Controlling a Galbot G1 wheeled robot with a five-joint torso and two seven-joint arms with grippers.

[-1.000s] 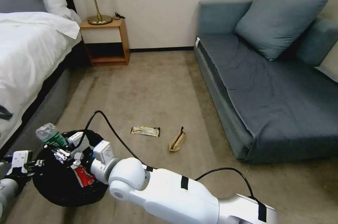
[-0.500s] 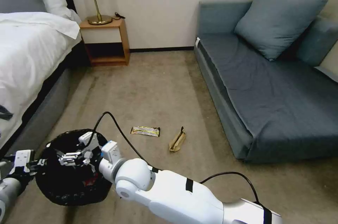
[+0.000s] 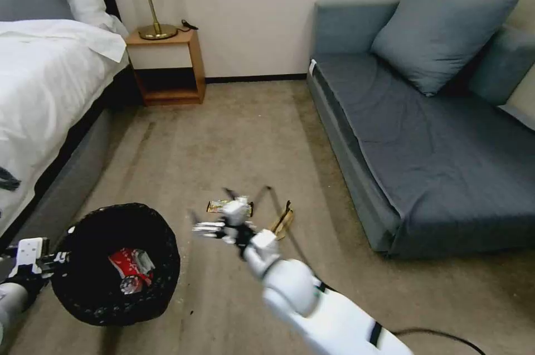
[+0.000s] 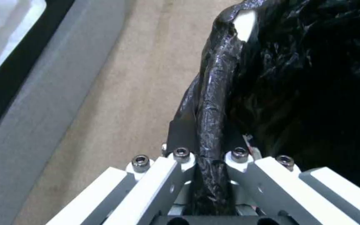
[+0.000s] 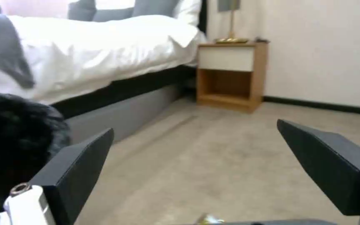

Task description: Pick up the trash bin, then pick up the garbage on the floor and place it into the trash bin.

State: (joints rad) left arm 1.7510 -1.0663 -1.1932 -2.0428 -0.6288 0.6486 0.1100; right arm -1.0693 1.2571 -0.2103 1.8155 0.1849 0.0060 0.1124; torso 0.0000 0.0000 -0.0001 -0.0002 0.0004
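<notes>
Half-hidden gold-black wrapper [image 3: 214, 206], blurred right hand [image 3: 209, 228] spread

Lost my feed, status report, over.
Left gripper clamped on trash bin rim. Right gripper open, empty, above floor. Gold-black wrapper, tan pouch on carpet. Nothing blocking.

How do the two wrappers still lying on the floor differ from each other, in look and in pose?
The gold-black bar wrapper lies flat and long on the carpet; the tan paper pouch stands partly up on its edge, folded. The bar wrapper is glossy with dark ends; the pouch is plain tan. The bar wrapper lies partly behind the right end effector; the pouch lies beside the arm. Both rest on the carpet, outside the trash bin.
</notes>
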